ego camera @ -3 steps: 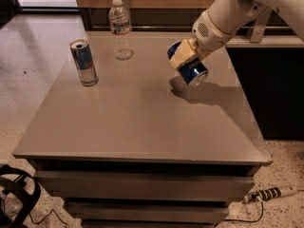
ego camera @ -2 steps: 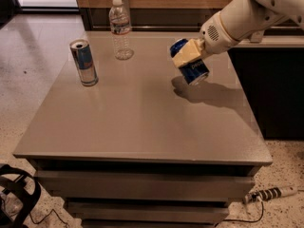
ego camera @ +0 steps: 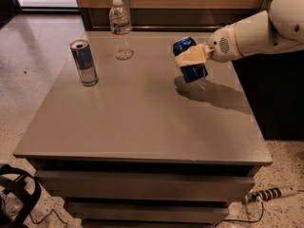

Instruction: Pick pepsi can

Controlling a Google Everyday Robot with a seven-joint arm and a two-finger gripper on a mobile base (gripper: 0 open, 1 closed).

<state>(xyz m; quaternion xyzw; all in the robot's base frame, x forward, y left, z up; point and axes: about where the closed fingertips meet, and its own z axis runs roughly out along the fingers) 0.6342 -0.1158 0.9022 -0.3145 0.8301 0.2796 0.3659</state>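
Observation:
The pepsi can (ego camera: 192, 70) is a short dark-blue can, tilted and held off the table at the right rear. My gripper (ego camera: 191, 58) reaches in from the right on a white arm (ego camera: 256, 32), and its cream fingers (ego camera: 194, 55) are shut around the can's middle. The can's shadow lies on the tabletop below and to the right of it.
A taller slim blue-and-silver can (ego camera: 84, 62) stands at the left rear of the grey table (ego camera: 137, 118). A clear water bottle (ego camera: 121, 28) stands at the back. A dark cabinet is at the right; a power strip (ego camera: 270, 194) lies on the floor.
The arm has lifted the pepsi can slightly and swung to reach in more level from the right. The other can and the bottle have not moved.

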